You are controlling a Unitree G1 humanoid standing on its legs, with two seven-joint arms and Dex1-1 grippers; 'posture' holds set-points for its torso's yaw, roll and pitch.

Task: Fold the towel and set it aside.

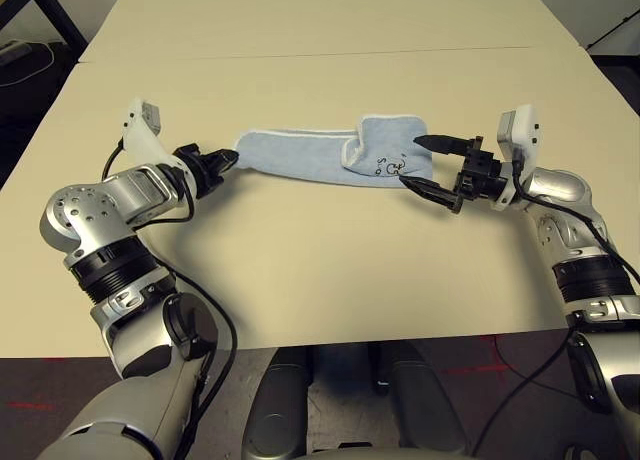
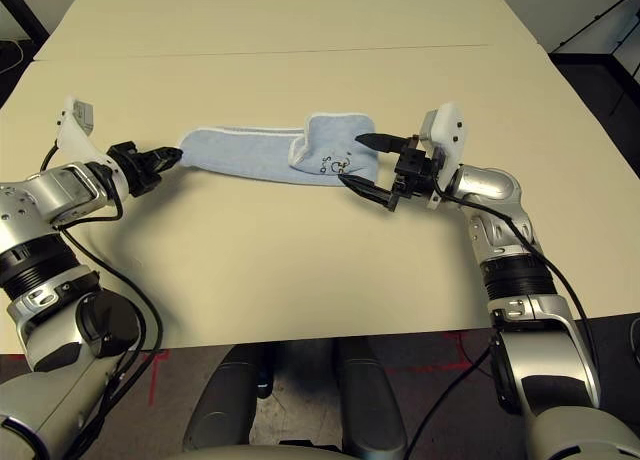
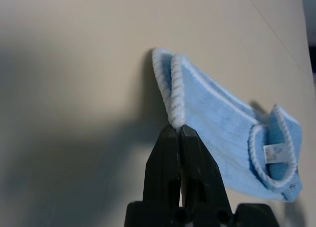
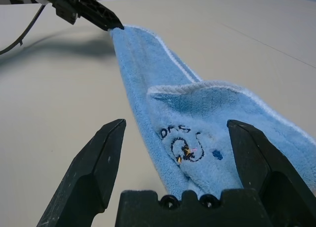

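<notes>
light-blue terry towel (image 1: 330,156) with white stitched edging lies bunched in a long narrow strip across the middle of the beige table (image 1: 320,270), its right end folded over with a small dark embroidered mark facing up. left gripper (image 1: 228,160) has its black fingers pinched together on the strip's left end, at the white edging. right gripper (image 1: 422,163) sits at the right end, jaws spread wide to either side of the marked part, not clamping it.
</notes>
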